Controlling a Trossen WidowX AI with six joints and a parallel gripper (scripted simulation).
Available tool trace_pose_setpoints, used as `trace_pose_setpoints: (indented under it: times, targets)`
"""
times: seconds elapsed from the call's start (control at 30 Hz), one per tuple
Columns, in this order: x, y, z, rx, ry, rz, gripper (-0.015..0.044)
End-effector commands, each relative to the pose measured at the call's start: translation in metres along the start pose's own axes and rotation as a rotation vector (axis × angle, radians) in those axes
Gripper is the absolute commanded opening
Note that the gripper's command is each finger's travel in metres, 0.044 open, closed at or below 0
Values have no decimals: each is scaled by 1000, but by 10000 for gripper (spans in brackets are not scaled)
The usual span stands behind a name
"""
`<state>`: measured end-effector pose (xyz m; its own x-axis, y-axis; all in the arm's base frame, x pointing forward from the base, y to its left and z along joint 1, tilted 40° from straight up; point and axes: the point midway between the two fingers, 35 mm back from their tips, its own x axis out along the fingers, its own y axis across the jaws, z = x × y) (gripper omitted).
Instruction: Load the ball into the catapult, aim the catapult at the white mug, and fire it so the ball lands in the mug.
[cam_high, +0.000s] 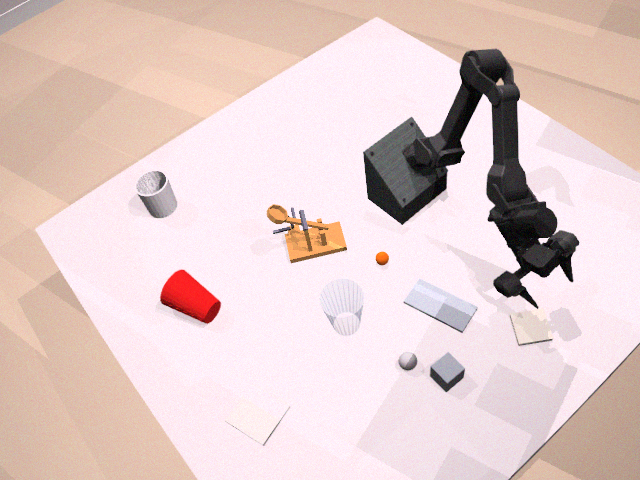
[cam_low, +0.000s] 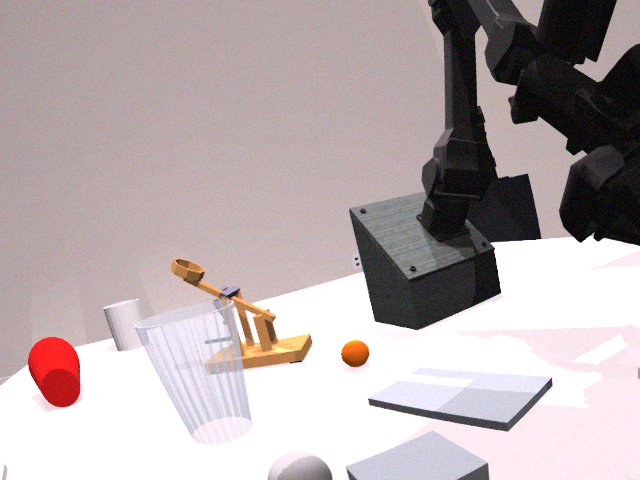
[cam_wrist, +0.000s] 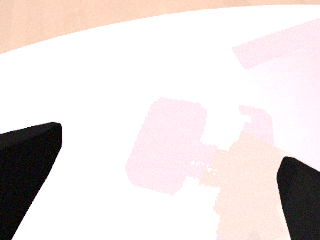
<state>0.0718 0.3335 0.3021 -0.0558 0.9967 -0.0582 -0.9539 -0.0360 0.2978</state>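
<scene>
A small orange ball (cam_high: 382, 257) (cam_low: 355, 353) lies on the white mat (cam_high: 310, 103), just right of the wooden catapult (cam_high: 316, 243) (cam_low: 279, 353). The catapult's arm is tilted up and its spoon (cam_high: 276, 212) (cam_low: 188, 269) is empty. The white mug (cam_high: 156, 193) (cam_low: 123, 324) stands upright at the far left. My gripper (cam_high: 551, 289) (cam_wrist: 172, 152) is open and empty. It hangs low over the right side of the mat, far right of the ball, just above a beige tile (cam_high: 530, 326) (cam_wrist: 254, 207).
The dark robot base block (cam_high: 400, 170) (cam_low: 423, 268) stands behind the ball. A clear cup (cam_high: 341, 305) (cam_low: 196, 372), a red cup on its side (cam_high: 189, 297) (cam_low: 54, 370), a grey slab (cam_high: 439, 304) (cam_low: 460, 395), a grey ball (cam_high: 407, 360), a grey cube (cam_high: 447, 370) and a white tile (cam_high: 257, 421) lie around.
</scene>
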Motion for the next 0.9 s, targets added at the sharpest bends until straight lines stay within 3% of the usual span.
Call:
trace_pose_setpoints:
  times: [0.0,0.43,0.87]
  targets:
    - [-1,-29,1,8,30,-79,440]
    - [-27,-127,-3,84,132,-343,440]
    - [-83,-214,-13,212,218,-591,440]
